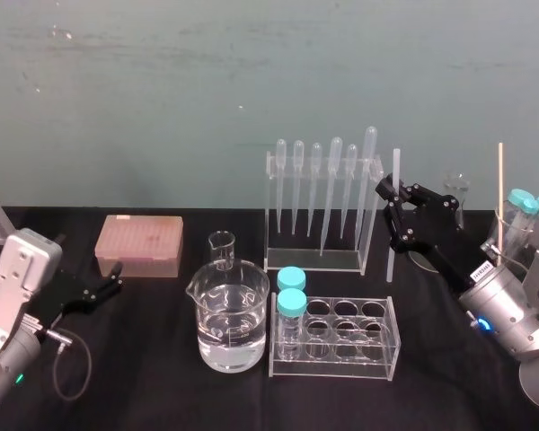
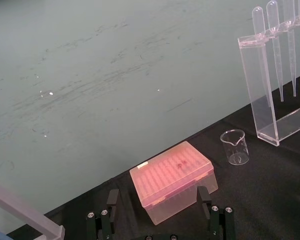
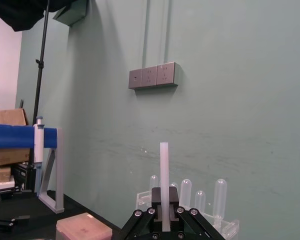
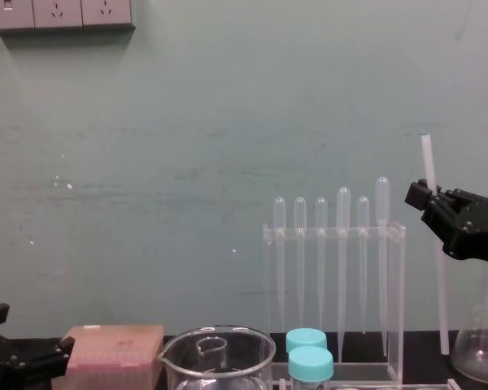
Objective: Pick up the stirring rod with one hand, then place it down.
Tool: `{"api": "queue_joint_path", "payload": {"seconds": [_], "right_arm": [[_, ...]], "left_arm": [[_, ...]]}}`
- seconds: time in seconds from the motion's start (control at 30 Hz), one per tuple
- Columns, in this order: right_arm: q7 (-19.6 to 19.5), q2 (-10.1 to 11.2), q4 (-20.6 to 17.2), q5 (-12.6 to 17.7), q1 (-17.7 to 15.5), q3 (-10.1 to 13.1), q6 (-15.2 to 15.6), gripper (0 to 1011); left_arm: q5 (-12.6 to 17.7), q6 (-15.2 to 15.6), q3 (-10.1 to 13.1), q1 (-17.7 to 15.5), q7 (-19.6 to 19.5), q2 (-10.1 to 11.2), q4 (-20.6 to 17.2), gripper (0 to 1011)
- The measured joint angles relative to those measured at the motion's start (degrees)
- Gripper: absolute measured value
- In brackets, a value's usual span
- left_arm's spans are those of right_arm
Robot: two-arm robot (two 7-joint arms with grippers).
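**Right arm holding the rod beside the rack.** The right gripper [image 1: 395, 208], reaching in from the right, is clamped on the stirring rod [image 1: 393, 175]. The rod stands near upright just to the right of the pipette rack [image 1: 322, 260], its long axis running from above the rack's top down to the level of the rack's base. The fingers hold the rod's upper part, so most of its length hangs below the claw. Setting it down probably turns on lowering or tipping this vertical axis toward the black table [image 1: 162, 377] without brushing the rack. The left gripper [image 1: 113, 279] rests well apart at the near left, fingers spread and empty, by the pink tip box [image 1: 139, 244]. The chest view shows the rod's lower end close to the table beside a glass flask [image 4: 476, 361], though contact cannot be told. The right wrist view shows the rod seated centrally between the fingers, its top standing above them.
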Motion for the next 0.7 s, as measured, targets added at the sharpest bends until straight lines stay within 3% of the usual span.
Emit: {"api": "queue_joint_path", "payload": {"seconds": [0.7], "right_arm": [[0.08, 0.0, -0.02, 0.03, 0.02, -0.02, -0.05, 72]], "left_arm": [[0.0, 0.0, 0.0, 0.0, 0.0, 0.0, 0.0, 1000]]}}
